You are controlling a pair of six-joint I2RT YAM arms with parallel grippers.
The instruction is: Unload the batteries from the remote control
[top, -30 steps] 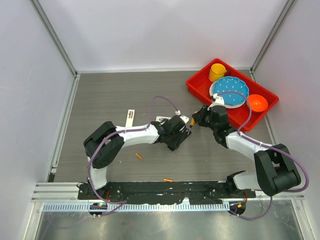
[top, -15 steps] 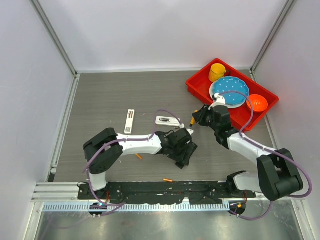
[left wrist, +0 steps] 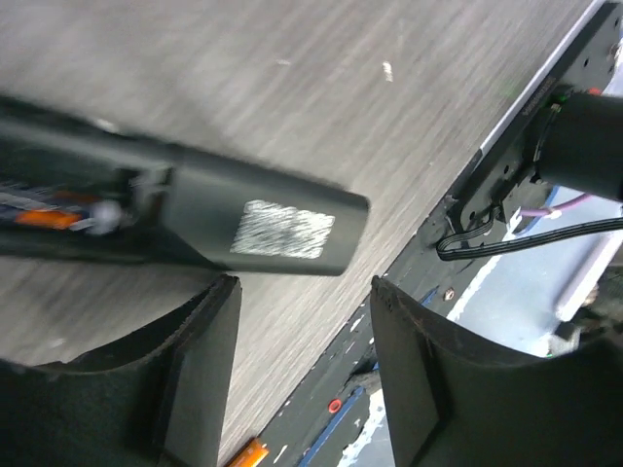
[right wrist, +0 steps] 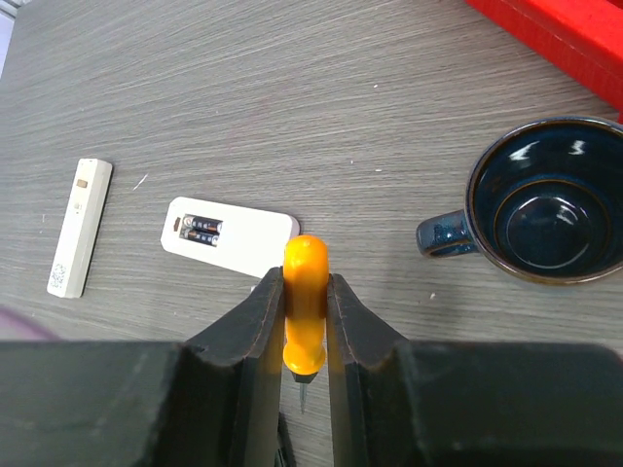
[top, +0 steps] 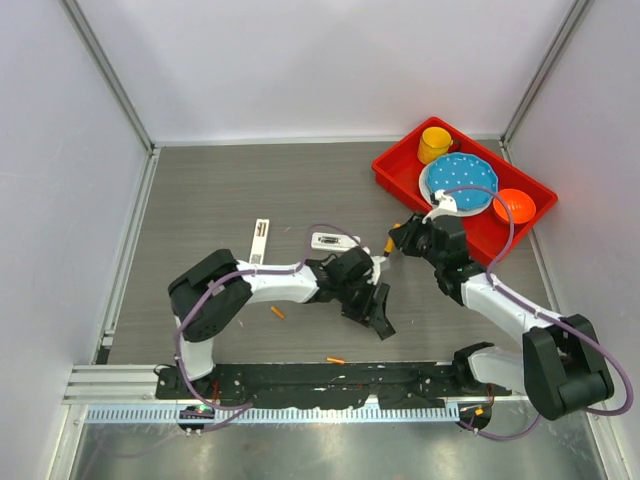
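Near the left edge of the desk (top: pixel 200 190) lies a slim white bar (top: pixel 260 240), its long axis running from the near edge toward the far edge. Right of it a loose orange battery (top: pixel 278 312) rests on bare desk, and a second orange battery (top: pixel 335 360) sits at the near edge, so part of the unloading looks done. At mid-desk the white remote (right wrist: pixel 243 236) lies with its cover off, two dark batteries (right wrist: pixel 200 230) side by side in the bay at its left end.

The left pincer (left wrist: pixel 304 292) stands well open and has hold of nothing. Just ahead of its fingertips lies the black remote (left wrist: pixel 243 219), long axis crosswise to the pincer's reach, so a straight advance would not set one finger on each side of the body. Its bay is open toward the left of the wrist view, with an orange cell (left wrist: pixel 44 216) seated inside, off to the side of the gap rather than in line with it. The left arm is plainly the nearer one.

The right pincer (right wrist: pixel 305 282) is closed tight on the orange-handled screwdriver (right wrist: pixel 305 258), with the white remote just beyond and to its left. A dark blue mug (right wrist: pixel 545 199) stands upright to the right, and the red tray (top: pixel 390 172) fills the far right corner
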